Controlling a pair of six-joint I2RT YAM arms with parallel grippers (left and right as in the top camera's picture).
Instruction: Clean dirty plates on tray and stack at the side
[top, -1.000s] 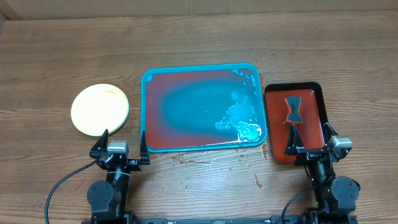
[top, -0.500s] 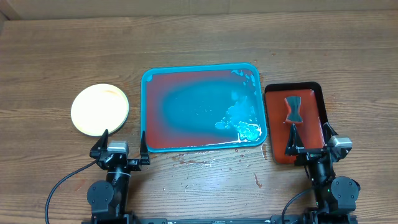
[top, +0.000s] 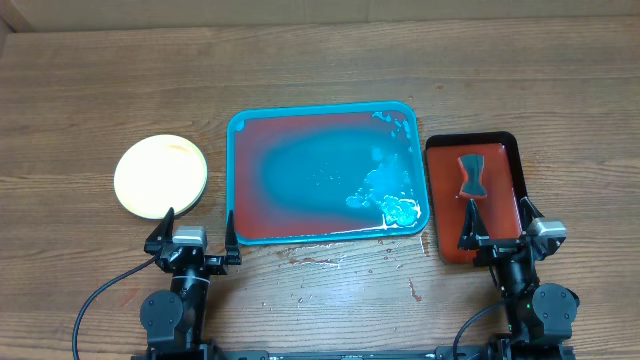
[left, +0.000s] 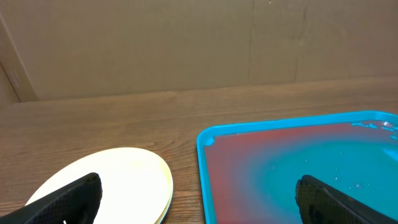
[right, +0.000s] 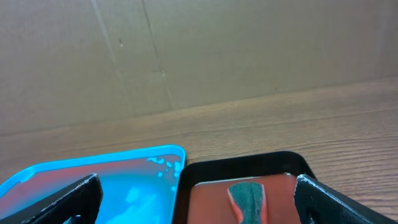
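Observation:
The plates (top: 160, 176) lie stacked on the table left of the tray, pale yellow on top; in the left wrist view the stack (left: 118, 180) shows thin rims under the top plate. The teal-rimmed tray (top: 237, 180) holds no plates, only a wet bluish and reddish surface; it also shows in the left wrist view (left: 205, 168) and the right wrist view (right: 93, 163). My left gripper (top: 195, 232) is open and empty at the near table edge, between the stack and the tray. My right gripper (top: 498, 222) is open and empty over the near end of the black-rimmed tray.
A small black-rimmed red tray (top: 436, 200) right of the big tray holds a dark green sponge (top: 472, 174), also seen in the right wrist view (right: 249, 198). Wet splashes (top: 330, 258) lie on the wood in front of the big tray. A cardboard wall stands behind the table.

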